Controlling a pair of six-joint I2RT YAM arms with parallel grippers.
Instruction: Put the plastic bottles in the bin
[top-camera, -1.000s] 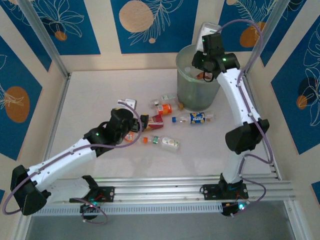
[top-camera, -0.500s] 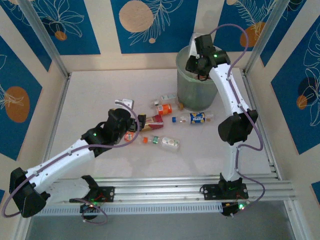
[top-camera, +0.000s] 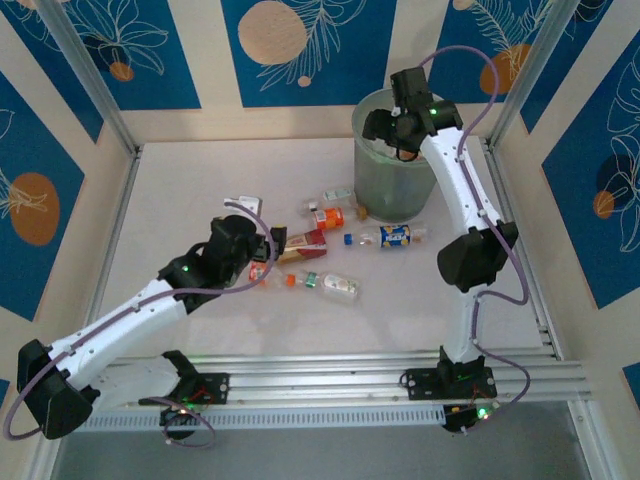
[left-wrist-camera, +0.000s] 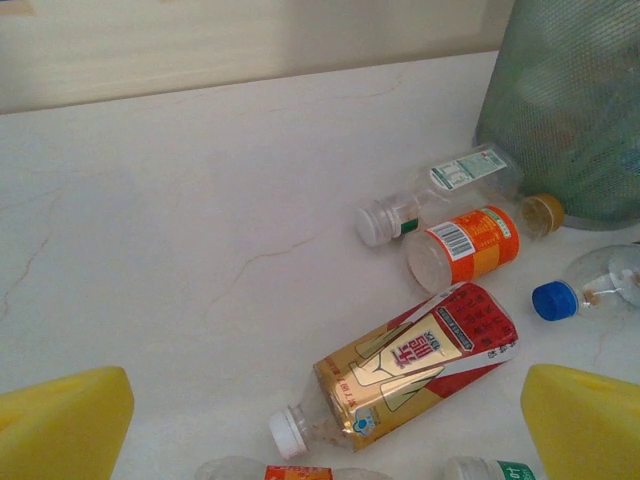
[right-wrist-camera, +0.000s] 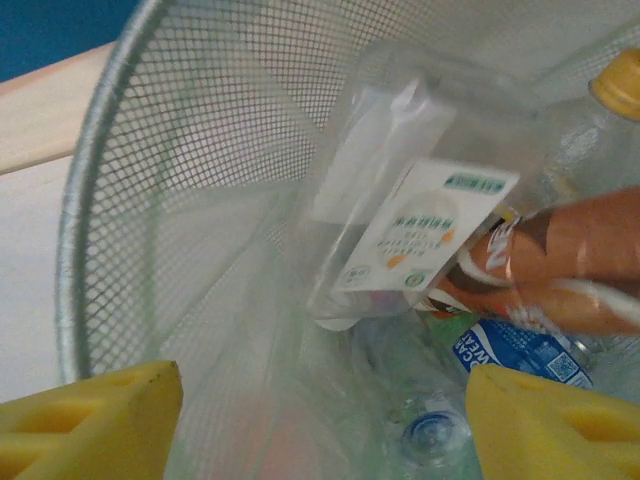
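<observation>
Right pincer (right-wrist-camera: 320, 420) over bin (top-camera: 392, 175), fingers spread, nothing between them. Inside the bin: white-label bottle (right-wrist-camera: 400, 225), brown bottle (right-wrist-camera: 560, 265), others below. Left pincer (left-wrist-camera: 320, 425) spread wide, high over tabletop (top-camera: 180, 200), above red-gold bottle (left-wrist-camera: 415, 365). Orange bottle (left-wrist-camera: 465, 245) lies near bin.

Lab rig: aluminium-framed table (top-camera: 200, 170), printed backdrop panels (top-camera: 300, 75)

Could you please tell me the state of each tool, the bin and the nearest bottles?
Left tool: open, empty.
Right tool: open, empty.
Bin: upright, bottles inside.
Red-and-gold bottle: lying on its side, capped.
Orange-labelled bottle: lying on its side.
</observation>
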